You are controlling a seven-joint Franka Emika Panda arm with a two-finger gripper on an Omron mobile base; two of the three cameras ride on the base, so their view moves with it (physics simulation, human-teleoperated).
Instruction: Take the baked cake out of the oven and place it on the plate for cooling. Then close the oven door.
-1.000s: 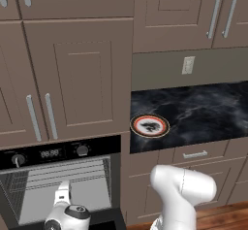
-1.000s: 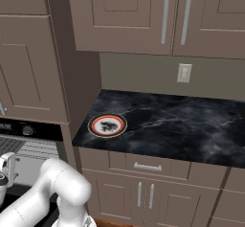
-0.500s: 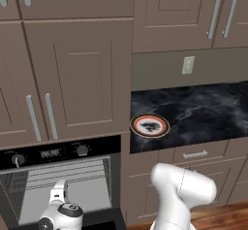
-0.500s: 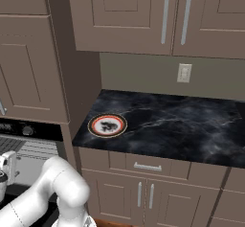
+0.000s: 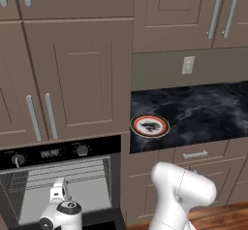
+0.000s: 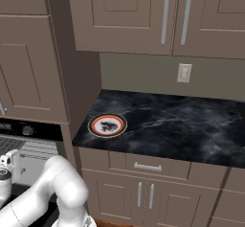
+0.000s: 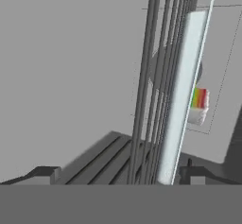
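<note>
The gripper (image 5: 57,193) stands wide open inside the oven (image 5: 60,185). The baked cake (image 7: 197,106) sits on the pale tray (image 7: 182,95); approach level with the rack, then close gently. The plate (image 5: 150,125) waits on the counter (image 5: 208,112).

The oven (image 5: 63,175) stands open at the front, so its mouth gives free entry. Inside, the rack (image 7: 158,90) bars and a pale tray (image 7: 182,100) stand between the opening and the cake (image 7: 197,106).

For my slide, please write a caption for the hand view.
Inside the oven, the open gripper faces the rack, tray and cake.
</note>
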